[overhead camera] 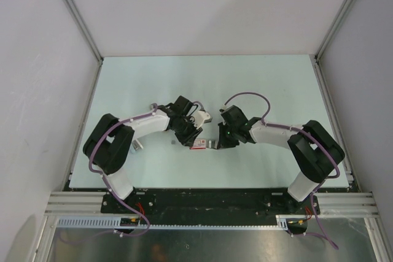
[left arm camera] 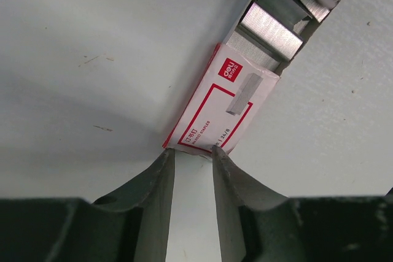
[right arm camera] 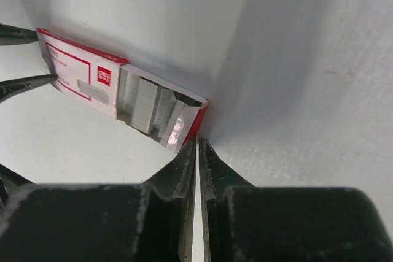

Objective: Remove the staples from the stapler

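Observation:
I cannot make out the stapler in any view. A flat pink-red staple box [overhead camera: 199, 144] lies between my two grippers. In the left wrist view, my left gripper [left arm camera: 191, 150] is shut on the closed end of the box [left arm camera: 215, 105]. The box's inner tray is pulled partly out. It shows silvery staple strips [left arm camera: 270, 32], also seen in the right wrist view [right arm camera: 142, 102]. My right gripper [right arm camera: 198, 141] is pinched nearly shut on the tray's end flap [right arm camera: 184, 124]. In the top view, the left gripper [overhead camera: 193, 138] and right gripper [overhead camera: 217, 143] face each other across the box.
The pale table [overhead camera: 202, 78] is fenced by grey walls and metal rails at the sides. A small pale object [overhead camera: 205, 116] sits by the left wrist; I cannot tell what it is. A tiny grey speck [overhead camera: 174, 143] lies left of the box.

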Available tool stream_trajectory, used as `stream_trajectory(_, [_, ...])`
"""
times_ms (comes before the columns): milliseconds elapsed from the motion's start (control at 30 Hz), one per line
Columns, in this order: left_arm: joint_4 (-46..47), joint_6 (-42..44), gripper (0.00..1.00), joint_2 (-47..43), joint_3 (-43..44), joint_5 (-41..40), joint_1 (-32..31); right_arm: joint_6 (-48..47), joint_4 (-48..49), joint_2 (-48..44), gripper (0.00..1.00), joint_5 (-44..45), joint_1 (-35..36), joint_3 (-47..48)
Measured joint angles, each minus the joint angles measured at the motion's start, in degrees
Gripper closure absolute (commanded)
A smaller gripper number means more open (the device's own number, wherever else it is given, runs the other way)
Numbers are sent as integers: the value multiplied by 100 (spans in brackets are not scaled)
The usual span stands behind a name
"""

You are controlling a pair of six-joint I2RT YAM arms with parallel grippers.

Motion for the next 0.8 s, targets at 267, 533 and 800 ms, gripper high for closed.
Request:
stream_trajectory(267, [13,42,65,-15,-7,-4,-4,-181,-339,-118,87,26,-310,0])
stream_trajectory(533, [15,50,65,-15,-9,-13,-9,-162,-181,-98,87,2,-332,0])
stream_trajectory(800, [17,52,65,-15,-7,-15,-11,42,306,122,89,-278,-380,2])
